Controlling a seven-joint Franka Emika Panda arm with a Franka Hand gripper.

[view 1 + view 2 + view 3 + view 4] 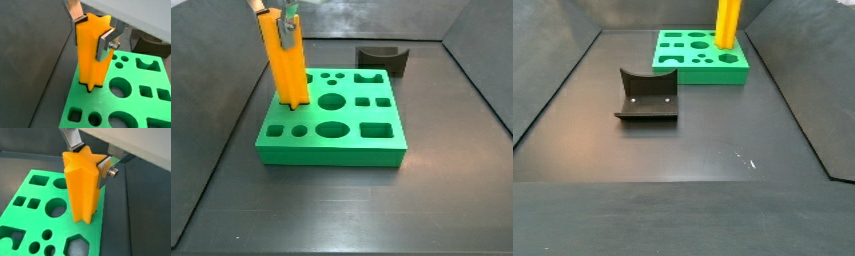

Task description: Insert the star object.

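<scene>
My gripper (92, 32) is shut on the star object (92, 55), a long bright orange peg with star-profile sides, gripping near its upper end. Both wrist views show the silver fingers (105, 170) on opposite sides of the peg (81, 188). In a side view the gripper (274, 18) holds the peg (285, 65) upright over the middle of the left side of the green block (352, 140). The peg's lower end meets the block's top there; any hole under it is hidden. Another side view shows the peg (727, 22) standing at the block (680, 70), with the gripper out of frame.
The green block has several differently shaped holes, round (121, 87) and square (146, 91). The dark fixture (385, 60) with a curved notch stands behind the block on the dark floor, and also shows in a side view (647, 97). Dark walls enclose the floor.
</scene>
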